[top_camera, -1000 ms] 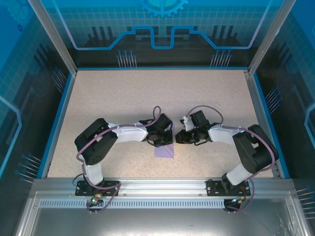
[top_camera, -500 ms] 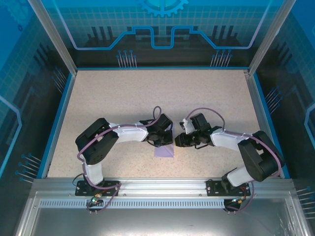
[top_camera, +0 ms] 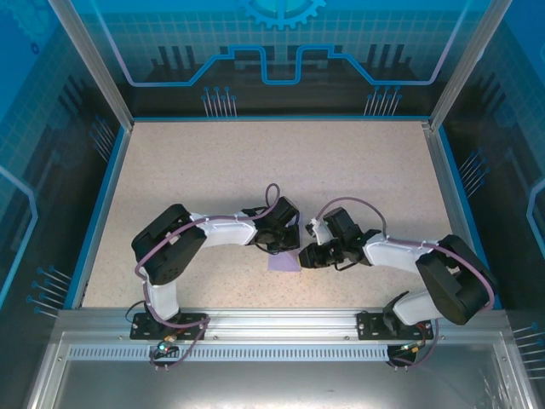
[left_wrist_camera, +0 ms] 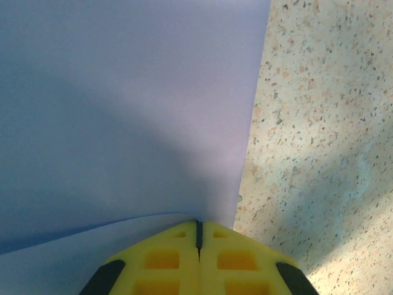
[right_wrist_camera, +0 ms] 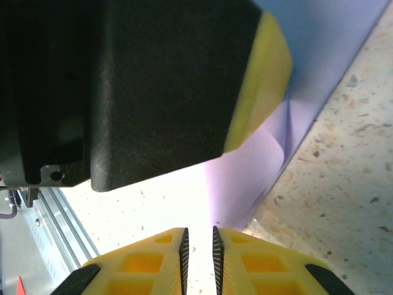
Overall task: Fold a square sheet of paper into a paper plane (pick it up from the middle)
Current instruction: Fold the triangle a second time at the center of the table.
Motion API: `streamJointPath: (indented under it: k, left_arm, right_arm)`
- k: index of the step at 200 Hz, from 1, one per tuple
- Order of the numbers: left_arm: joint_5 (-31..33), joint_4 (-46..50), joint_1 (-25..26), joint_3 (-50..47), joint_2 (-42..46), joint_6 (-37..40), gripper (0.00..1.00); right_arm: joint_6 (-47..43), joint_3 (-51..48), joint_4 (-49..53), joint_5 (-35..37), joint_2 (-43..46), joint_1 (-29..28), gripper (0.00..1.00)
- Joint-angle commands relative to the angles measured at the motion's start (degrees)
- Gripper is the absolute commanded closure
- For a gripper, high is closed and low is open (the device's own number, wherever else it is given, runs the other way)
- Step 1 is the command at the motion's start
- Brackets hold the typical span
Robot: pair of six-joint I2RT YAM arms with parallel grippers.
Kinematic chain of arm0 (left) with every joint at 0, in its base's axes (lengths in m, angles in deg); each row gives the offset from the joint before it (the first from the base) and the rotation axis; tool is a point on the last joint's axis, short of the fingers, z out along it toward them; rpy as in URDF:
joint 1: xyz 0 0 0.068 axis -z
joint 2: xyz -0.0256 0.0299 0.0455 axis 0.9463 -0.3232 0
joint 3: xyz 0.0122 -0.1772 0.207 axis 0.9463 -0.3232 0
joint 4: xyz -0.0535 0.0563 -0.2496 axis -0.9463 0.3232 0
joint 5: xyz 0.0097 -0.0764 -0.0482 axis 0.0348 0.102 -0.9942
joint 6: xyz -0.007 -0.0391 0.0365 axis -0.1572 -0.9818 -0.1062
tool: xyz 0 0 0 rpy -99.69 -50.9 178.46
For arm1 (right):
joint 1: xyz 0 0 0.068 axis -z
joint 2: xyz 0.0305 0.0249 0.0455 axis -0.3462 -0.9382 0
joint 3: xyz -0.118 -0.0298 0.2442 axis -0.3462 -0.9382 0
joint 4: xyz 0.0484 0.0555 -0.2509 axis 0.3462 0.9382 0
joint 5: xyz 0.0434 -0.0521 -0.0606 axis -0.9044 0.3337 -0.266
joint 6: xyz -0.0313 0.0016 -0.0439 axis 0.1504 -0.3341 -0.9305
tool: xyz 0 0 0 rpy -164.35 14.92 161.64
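The left gripper (left_wrist_camera: 198, 226) has its yellow fingers pressed tight together, with only a hairline seam between them. In its wrist view a raised, curling flap of the square sheet of paper (left_wrist_camera: 123, 110) runs straight into that seam, so the flap appears to be nipped between the tips. The rest of the lavender sheet spreads flat beyond the fingers, its straight right edge lying on the speckled table (left_wrist_camera: 319, 123).

The right gripper (right_wrist_camera: 199, 238) holds its yellow fingers a narrow slit apart, the ribbed inner faces both showing. The paper's near corner comes down just at the tips. Whether it reaches into the slit cannot be told from this angle. Above the tips, the black housing of the left arm's finger fills much of that view, and its yellow pad (right_wrist_camera: 263, 80) sits against the sheet where the paper bends upward into a small standing curl.

From the overhead camera the sheet is a small lavender patch near the front middle of the table, between the two arm bases and well inside the blue border (top_camera: 104, 204). Both arms bend inward, so the two grippers meet just above the paper, the left over its middle near the right edge and the right at its right side, close beside each other.
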Motion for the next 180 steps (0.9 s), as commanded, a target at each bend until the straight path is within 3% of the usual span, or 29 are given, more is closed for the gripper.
streamJointPath:
  k: [1, 180]
  left_arm:
    - [1.38, 0.58, -0.58, 0.22, -1.84, -0.46, 0.96]
    - [1.23, 0.30, -1.06, -0.16, -2.25, -0.11, 0.95]
  right_arm:
    - [1.60, -0.70, -1.89, 0.03, 1.03, -1.45, 0.80]
    - [0.01, -0.64, -2.23, 5.12, -5.41, -3.00, 0.82]
